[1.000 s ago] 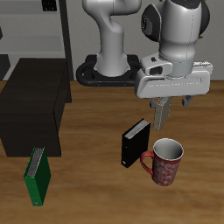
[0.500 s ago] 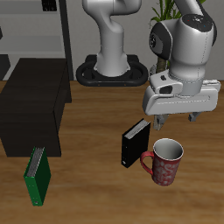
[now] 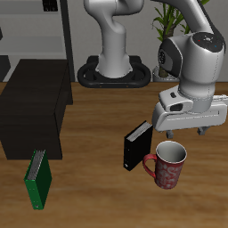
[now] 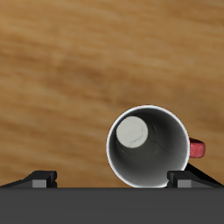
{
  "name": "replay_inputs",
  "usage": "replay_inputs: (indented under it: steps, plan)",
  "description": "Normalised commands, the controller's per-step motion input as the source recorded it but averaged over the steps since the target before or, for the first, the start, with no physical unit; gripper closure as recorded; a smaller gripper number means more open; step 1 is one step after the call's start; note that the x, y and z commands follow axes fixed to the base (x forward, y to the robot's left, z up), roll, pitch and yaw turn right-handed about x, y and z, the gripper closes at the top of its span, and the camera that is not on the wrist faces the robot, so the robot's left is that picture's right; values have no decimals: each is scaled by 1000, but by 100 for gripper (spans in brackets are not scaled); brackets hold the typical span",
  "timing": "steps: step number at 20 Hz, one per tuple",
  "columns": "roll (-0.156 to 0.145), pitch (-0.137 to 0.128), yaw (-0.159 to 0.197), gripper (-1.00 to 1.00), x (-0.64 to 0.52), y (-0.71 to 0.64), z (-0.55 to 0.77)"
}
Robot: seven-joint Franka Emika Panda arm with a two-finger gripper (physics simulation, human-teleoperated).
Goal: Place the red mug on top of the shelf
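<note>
The red mug stands upright on the wooden table, with its handle toward the small black book. In the wrist view I look straight down into its grey-white inside. My gripper hangs just above the mug's rim, open and empty. Its fingertips show wide apart, and the mug sits close to one of them. The shelf is a low black box at the far side of the table from the mug, with nothing on its flat top.
A small black book stands upright right beside the mug's handle. A green book stands in front of the shelf. The robot's base is at the back.
The gripper has come down toward the mug and shifted a little away from the shelf. The mug and the books have not moved.
</note>
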Motion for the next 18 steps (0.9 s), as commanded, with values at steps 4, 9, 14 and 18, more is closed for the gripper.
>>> replay_inputs:
  steps: [4, 9, 14, 18]
  plan:
    - [14, 19, 5, -100, 75, 84, -263]
    - [8, 37, 25, -100, 86, 86, -412]
    - [11, 52, 2, -100, 69, 78, -419]
    - [8, 42, -24, -100, 11, -16, -299]
